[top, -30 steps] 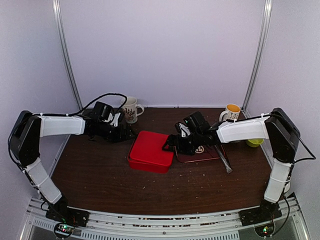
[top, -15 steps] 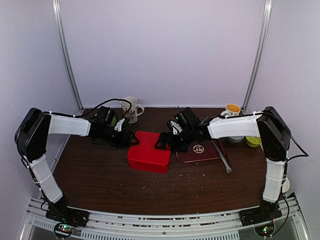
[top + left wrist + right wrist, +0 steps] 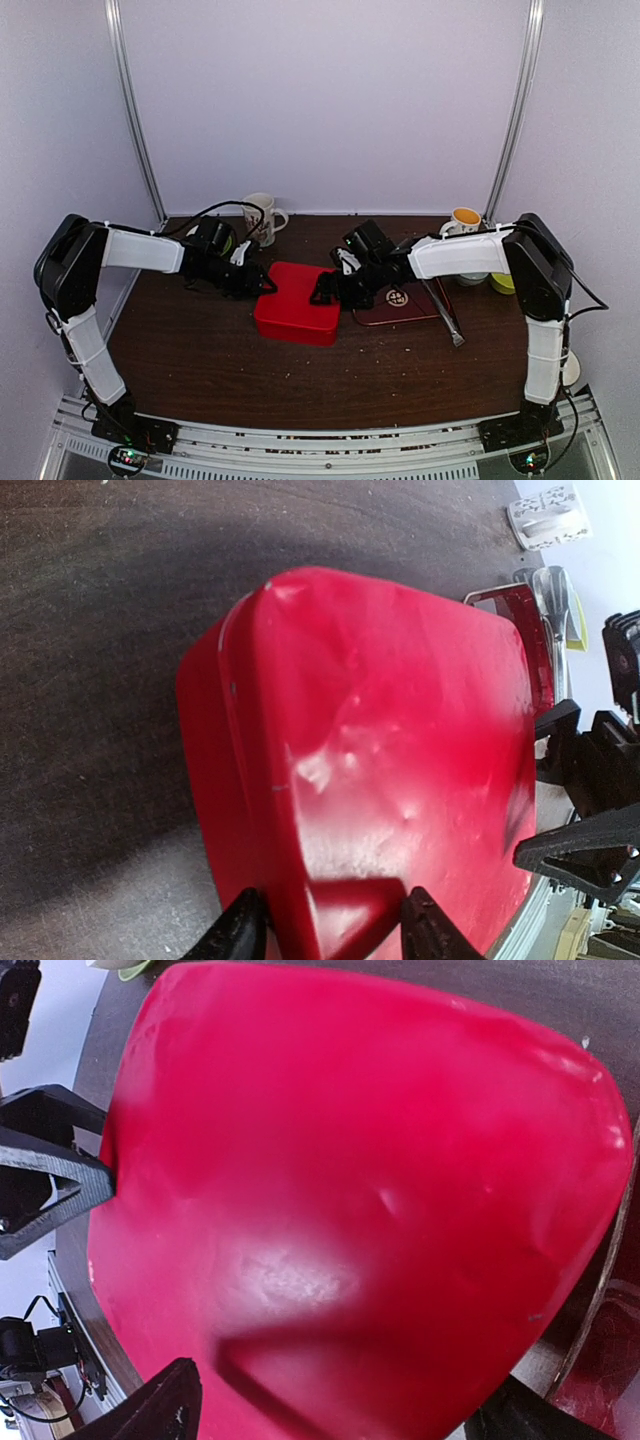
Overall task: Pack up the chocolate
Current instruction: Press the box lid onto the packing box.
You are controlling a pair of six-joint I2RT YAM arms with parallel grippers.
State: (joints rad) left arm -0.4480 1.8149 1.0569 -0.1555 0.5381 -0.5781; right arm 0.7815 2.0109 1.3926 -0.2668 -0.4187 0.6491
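Saw first a dark brown table (image 3: 200, 360), speckled with crumbs. Found about its middle a red box (image 3: 297, 308), showing only a closed top (glossy, slightly dented). Found the left gripper (image 3: 330, 932) at the box's far left corner, fingers (image 3: 238, 935) straddling the rim, one by the side wall and one over the top; could not tell whether clamped or merely close. Found the right gripper (image 3: 345, 1410) at the box's right side, jaws wide apart across that corner. Noted just right of the box a flat maroon tray (image 3: 410, 305), then metal tongs (image 3: 447, 320) along its right side, then two mugs at the far edge: a white mug (image 3: 262, 218) left, an orange-lined mug (image 3: 464, 220) right. Could not see the chocolate in any view, so could not tell its place.
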